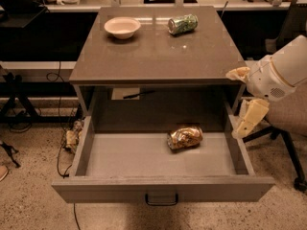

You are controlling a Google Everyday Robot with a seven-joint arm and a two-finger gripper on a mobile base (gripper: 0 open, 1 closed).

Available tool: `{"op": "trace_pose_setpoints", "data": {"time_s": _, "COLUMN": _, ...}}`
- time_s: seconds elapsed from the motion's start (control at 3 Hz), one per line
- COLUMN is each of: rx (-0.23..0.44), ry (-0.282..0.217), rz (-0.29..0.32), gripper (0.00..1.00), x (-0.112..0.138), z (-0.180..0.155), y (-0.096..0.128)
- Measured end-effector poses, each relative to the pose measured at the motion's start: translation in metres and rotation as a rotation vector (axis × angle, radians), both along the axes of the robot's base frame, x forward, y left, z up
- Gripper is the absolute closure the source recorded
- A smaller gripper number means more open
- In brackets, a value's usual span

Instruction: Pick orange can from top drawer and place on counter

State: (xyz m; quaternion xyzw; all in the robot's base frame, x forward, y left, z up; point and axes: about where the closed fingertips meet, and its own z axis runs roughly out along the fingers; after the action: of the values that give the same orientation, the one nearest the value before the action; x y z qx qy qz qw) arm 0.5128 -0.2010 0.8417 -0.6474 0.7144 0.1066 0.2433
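gripper R of top drawer | arm cut by R edge | drawer rear hid under counter

The top drawer is pulled out. The orange can lies on its side inside it. The claw hangs at the drawer's right side, fingers spread wide apart. On the counter sit a little bowl and a green can.
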Motion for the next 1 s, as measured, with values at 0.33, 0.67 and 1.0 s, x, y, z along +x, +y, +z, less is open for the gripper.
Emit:
{"op": "trace_pose_setpoints", "data": {"time_s": 0.33, "rx": -0.004, "ry": 0.031, "rz": 0.064, "gripper": 0.0, "x": 0.013, "z": -0.053, "y": 0.018}}
{"op": "trace_pose_setpoints", "data": {"time_s": 0.67, "rx": -0.004, "ry": 0.055, "rz": 0.103, "gripper": 0.0, "x": 0.022, "z": -0.086, "y": 0.034}}
{"op": "trace_pose_setpoints", "data": {"time_s": 1.0, "rx": -0.032, "ry": 0.082, "rz": 0.134, "gripper": 0.0, "x": 0.025, "z": -0.132, "y": 0.065}}
